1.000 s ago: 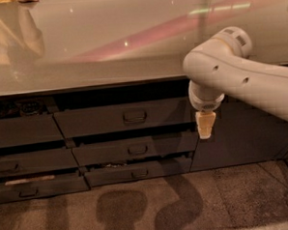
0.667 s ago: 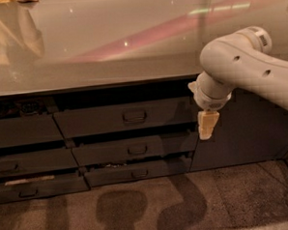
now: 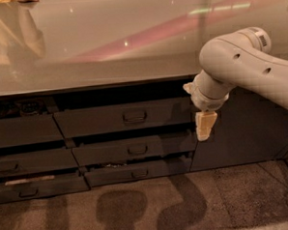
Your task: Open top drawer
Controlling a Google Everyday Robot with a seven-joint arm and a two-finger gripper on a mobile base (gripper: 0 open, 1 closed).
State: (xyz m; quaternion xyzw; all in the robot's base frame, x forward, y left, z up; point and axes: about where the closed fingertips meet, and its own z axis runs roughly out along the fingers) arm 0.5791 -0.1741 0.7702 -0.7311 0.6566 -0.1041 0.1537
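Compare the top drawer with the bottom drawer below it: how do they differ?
The top drawer has a wider, taller front; the bottom drawer is narrower and shorter. The top drawer sits just under the counter; the bottom drawer sits near the floor. The gripper hangs beside the top drawer's right end, above the bottom drawer. Both are dark grey with a small central handle.

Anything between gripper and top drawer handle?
Nothing: camera view shows only bare front of the top drawer between its handle and the gripper at its right end.
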